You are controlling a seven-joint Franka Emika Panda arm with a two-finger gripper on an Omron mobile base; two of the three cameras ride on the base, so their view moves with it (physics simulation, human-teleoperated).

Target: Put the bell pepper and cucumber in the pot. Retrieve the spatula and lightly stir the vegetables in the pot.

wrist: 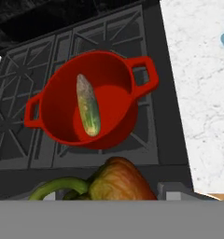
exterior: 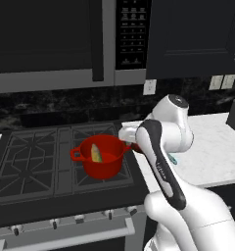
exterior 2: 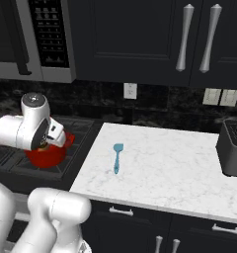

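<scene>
I take the pot [wrist: 93, 100] as my reference; it stands on the stove grate [wrist: 20, 135], left of the desk [exterior 2: 170, 168]. Inside the pot, a cucumber [wrist: 88, 106] lies leaning against the left inner wall, mottled green, elongated and tapered at both ends.

In the hand view, the bell pepper [wrist: 116, 182] sits right at the gripper, nearer the camera than the pot and just outside its near rim. It reads orange-yellow with a curved green stem [wrist: 58, 187] pointing left. It appears held, and the fingertips show on either side of the pepper, set wide apart. In the left base view the gripper is hidden behind the wrist [exterior: 131, 133], which hangs at the pot's right rim.

Handling judgement: the pepper is light, firm-skinned, glossy and rounded, so it may roll or slip; I would hold it across the widest part of the body, not the stem. The pot is rigid, glossy red, with two loop handles; it looks heavy enough to stay put.

Right of the pot, on the white marbled desk, lies the spatula [exterior 2: 116, 158], well apart from the stove, blade away from me. It is slender, light blue, stiff and light. I would grip it mid-handle, across the thin shaft, since it lies flat and offers little height.
</scene>
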